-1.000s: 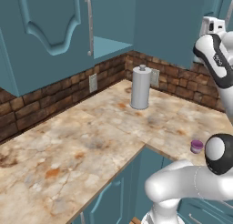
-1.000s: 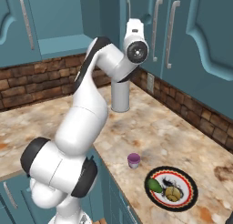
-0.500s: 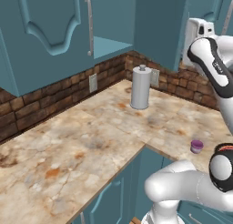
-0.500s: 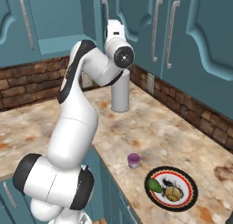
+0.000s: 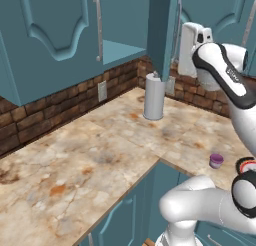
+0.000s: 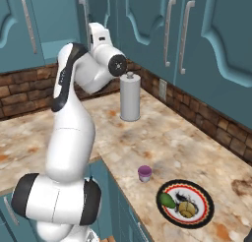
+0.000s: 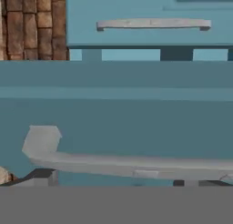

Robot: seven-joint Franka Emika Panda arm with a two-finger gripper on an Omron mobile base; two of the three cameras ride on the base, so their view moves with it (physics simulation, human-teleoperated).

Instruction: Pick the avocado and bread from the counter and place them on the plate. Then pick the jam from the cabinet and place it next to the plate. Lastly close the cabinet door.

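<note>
Okay, starting close to us: the plate (image 6: 206,215) sits on the counter (image 6: 197,147) with the avocado (image 6: 167,200) and the bread (image 6: 185,208) on it. The jam (image 6: 144,173) stands just beside its rim, so we reckon only the cabinet door (image 5: 161,35) is left.

The gripper (image 5: 190,49) is up high, right by that door. We can't tell whether the jaws are apart or together, since the fingers are barely in shot.

In the hand view, the door's grey bar handle (image 7: 136,166) lies directly ahead and very near. Its long axis runs across that view, but it's upright in the room. The door sticks out from the cabinet (image 5: 125,25), edge-on toward us in the left base view. So the next move probably hinges on getting onto its face or bar and swinging it shut.
</note>
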